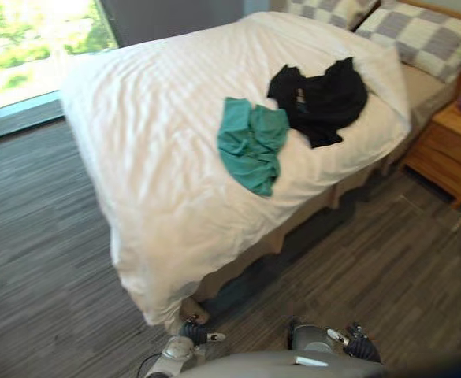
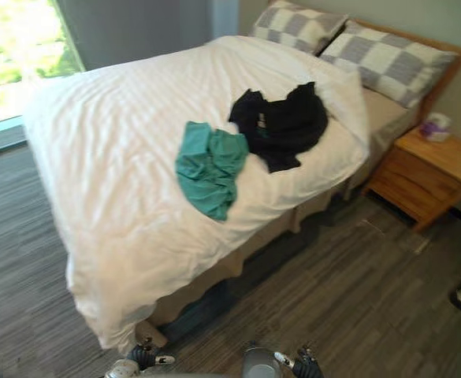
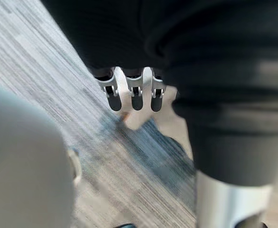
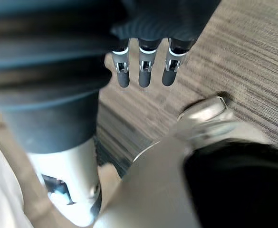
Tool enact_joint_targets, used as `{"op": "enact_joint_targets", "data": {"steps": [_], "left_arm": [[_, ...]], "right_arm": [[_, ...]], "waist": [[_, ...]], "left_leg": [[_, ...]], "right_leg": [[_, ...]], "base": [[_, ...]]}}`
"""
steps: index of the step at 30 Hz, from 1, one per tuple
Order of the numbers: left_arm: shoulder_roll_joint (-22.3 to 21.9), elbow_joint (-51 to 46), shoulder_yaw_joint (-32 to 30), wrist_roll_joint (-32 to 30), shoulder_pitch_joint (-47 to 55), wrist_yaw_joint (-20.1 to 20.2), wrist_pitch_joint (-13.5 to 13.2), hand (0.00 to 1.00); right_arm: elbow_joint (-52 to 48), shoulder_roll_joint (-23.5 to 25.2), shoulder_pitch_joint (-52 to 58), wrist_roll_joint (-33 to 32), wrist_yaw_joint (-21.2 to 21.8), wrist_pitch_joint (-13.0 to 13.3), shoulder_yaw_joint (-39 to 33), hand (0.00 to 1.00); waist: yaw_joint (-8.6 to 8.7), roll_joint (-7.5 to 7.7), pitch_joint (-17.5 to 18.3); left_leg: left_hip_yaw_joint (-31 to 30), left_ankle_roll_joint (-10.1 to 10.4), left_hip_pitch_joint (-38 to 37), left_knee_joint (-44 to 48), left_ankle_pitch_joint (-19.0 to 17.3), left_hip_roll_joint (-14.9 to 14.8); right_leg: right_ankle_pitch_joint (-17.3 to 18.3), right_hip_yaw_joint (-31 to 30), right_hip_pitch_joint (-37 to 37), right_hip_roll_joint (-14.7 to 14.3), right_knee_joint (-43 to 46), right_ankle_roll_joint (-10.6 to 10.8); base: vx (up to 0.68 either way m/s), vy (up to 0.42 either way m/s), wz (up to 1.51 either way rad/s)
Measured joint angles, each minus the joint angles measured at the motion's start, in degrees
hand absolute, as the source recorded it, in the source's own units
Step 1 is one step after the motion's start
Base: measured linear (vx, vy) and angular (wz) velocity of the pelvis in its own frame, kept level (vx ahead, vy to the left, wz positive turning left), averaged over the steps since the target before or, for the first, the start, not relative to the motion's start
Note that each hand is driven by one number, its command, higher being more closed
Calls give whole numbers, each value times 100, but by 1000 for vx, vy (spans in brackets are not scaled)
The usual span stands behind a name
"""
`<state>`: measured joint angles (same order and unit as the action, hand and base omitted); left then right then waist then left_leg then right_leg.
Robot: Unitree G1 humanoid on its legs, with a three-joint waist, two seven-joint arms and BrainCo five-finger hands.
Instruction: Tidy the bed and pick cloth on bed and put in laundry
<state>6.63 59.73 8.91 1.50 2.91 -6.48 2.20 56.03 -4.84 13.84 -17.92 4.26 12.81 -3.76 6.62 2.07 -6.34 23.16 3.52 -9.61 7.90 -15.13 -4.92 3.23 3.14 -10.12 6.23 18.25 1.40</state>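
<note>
**Task items.** A teal garment [image 1: 251, 146] and a black garment [image 1: 321, 98] both lie loose on the white duvet [image 1: 135, 142]. The teal one is crumpled close to the near long edge of the bed. The black one touches it on the side towards the checked pillows [image 1: 423, 35]. Neither is held.

**Hands.** The left hand [image 3: 136, 95] and right hand [image 4: 143, 73] hang low beside the robot, short of the bed's foot corner. Their fingers are straight and slack, with nothing in either. This is judged to be an approach posture, with the first pick not yet begun.

**Bedding.** The duvet lies fairly flat and drapes over the foot corner almost to the floor [image 1: 41, 236].

**Clearances.** Open floor runs past the foot of the bed towards the window [image 1: 33, 39] and along the near long side. On that side a wooden nightstand [image 1: 447, 150] closes the lane by the pillows. The room beside the teal garment appears ample.

**Judgement.** Approach along the near side; the teal garment offers the shorter reach from the edge, and the black one calls for a lean further in
</note>
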Motion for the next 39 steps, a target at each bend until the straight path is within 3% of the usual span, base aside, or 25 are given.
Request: {"op": "enact_joint_targets", "data": {"steps": [1, 2, 3, 4, 5, 6, 7, 8, 9, 10, 11, 12, 14, 18, 20, 24, 26, 30, 33, 34, 39], "left_arm": [[-109, 2, 3, 26, 48, -27, -8, 0], [-124, -2, -9, 32, 39, -42, -12, 0], [-69, -29, 23, 25, 23, -98, 1, 0], [-5, -66, -3, 27, 6, -132, 0, 0], [31, -66, -24, 28, -5, -152, 0, 0], [4, -56, -42, 28, -2, -165, -7, 0], [-23, -71, -42, 27, 3, -175, -14, 0], [-103, -125, -37, 28, 13, -246, -16, 0], [-206, -178, -18, 38, 83, -264, -22, 0], [-136, -229, 2, 81, 84, -275, 22, 0], [-85, -249, 18, 126, 68, -278, 31, 0], [-53, -248, 25, 162, 5, -292, 91, 0], [-130, -269, 139, 234, 5, -346, 89, 0], [-181, -272, 222, 268, 11, -402, -32, 0], [-186, -273, 179, 385, 33, -401, -156, 0], [-202, -249, 23, 416, 82, -375, -306, 0], [-199, -250, -138, 416, 86, -324, -410, 0], [-133, -210, -272, 415, 123, -151, -522, 0], [-168, -76, -130, 416, 24, 14, -533, 0], [-195, 26, -3, 416, -43, 41, -524, 0], [-206, 255, 20, 416, -175, 134, -423, 0]], "right_arm": [[-3, -67, -111, -122, -38, 48, 23, 0], [-2, -77, -154, -161, -84, 46, 8, 0], [1, 3, -147, -259, -153, 36, 10, 0], [4, 23, -86, -311, -222, 1, 52, 0], [-33, 2, -73, -336, -238, -2, 140, 0], [-127, -62, -45, -349, -275, 4, 241, 0], [-132, -71, -53, -355, -286, 0, 242, 0], [-121, -169, -73, -365, -311, -26, 228, 0], [-154, -272, -144, -367, -341, -74, 204, 0], [-233, -220, -144, -350, -349, -164, 232, 0], [-268, -170, -120, -327, -348, -196, 238, 0], [-329, -114, -94, -321, -351, -252, 225, 0], [-490, -202, -47, -320, -373, -323, 223, 0], [-531, -273, -45, -318, -449, -505, 216, 0], [-496, -317, -67, -188, -454, -580, 217, 0], [-211, -358, -295, -88, -448, -623, 223, 0], [-161, -347, -286, -88, -450, -616, 233, 0], [-22, -277, -292, -90, -453, -557, 246, 0], [133, -276, -278, -97, -443, -479, 218, 0], [168, -269, -278, -106, -397, -459, 205, 0], [354, -232, -289, -212, -248, -423, 107, 0]], "waist": [[-54, -252, 55], [-35, -207, 12], [14, -88, -40], [18, 74, -33], [-26, 47, -44], [-99, -25, -118], [-98, -22, -131], [-142, -214, -169], [-172, -496, -136], [-116, -327, -159], [-115, -236, -171], [-130, -211, -211], [-114, -378, -223], [-73, -448, -259], [-130, -443, -293], [-158, -472, -352], [-281, -427, -377], [-292, -308, -332], [-221, -358, -270], [-124, -373, -272], [-130, -380, -270]], "left_leg": [[-17, -110, 80, -149, 141, -93], [236, -67, 56, -148, 209, -111], [306, -56, 12, -99, 218, -52], [449, -8, -33, 126, 177, 34], [485, 0, 6, 287, 163, -7], [451, -190, 159, 697, 118, -144], [375, -213, 214, 715, -14, -94], [286, -275, 303, 478, 40, -8], [625, -310, 357, 328, 206, -236], [828, -280, 347, 380, 189, -167], [939, -245, 334, 427, 166, -152], [1053, -178, 249, 450, 139, -242], [1131, -104, 245, 449, 229, -392], [1327, -98, 200, 605, 434, -436], [926, -103, 169, 768, 435, -449], [-294, -124, 69, 777, 450, -315], [-339, -130, 98, 1040, 453, -318], [-555, -146, 232, 1393, 441, -288], [-706, -67, -191, 526, 227, -197], [-760, -23, -358, 174, 142, -167], [-802, 25, -629, -280, -84, -147]], "right_leg": [[-77, -9, -146, -140, -37, -24], [219, 218, -327, -18, 567, -144], [761, 743, -438, 287, 1642, -226], [855, 1161, -464, 457, 1790, -273], [786, 1252, -410, 365, 1744, -393], [651, 1186, -190, 197, 1275, -463], [593, 1075, -68, 126, 958, -374], [366, 896, 192, -149, 247, -262], [409, 1109, 280, -325, 108, -315], [865, 1382, 222, -36, 622, -272], [988, 1365, 269, 10, 526, -195], [892, 1271, 380, -200, 176, -315], [499, 1078, 615, -516, -500, -376], [81, 509, 799, -763, -1201, -367], [-125, 99, 869, -897, -1473, -370], [-199, -562, 910, -1115, -1805, -349], [-199, -696, 945, -1123, -1913, -349], [-322, -713, 973, -1028, -2237, -183], [-817, -663, 958, -1079, -2407, -163], [-1025, -614, 955, -1113, -2408, -184], [-1221, -576, 964, -1124, -2415, -200]], "base": [[-27, 5, -110], [33, -45, -83], [147, -67, -66], [146, -63, -72], [100, -82, -99], [-10, -68, -89], [-46, -50, -116], [-84, 12, -122], [-85, -1, -124], [-69, -43, -84], [-37, -115, -72], [-18, -106, -57], [-37, -83, -71], [-61, -52, -72], [-82, -49, -101], [-24, -2, -103], [-37, 41, -106], [-29, 74, -84], [-56, 100, -24], [-115, 131, 21], [-80, 151, 5]]}}
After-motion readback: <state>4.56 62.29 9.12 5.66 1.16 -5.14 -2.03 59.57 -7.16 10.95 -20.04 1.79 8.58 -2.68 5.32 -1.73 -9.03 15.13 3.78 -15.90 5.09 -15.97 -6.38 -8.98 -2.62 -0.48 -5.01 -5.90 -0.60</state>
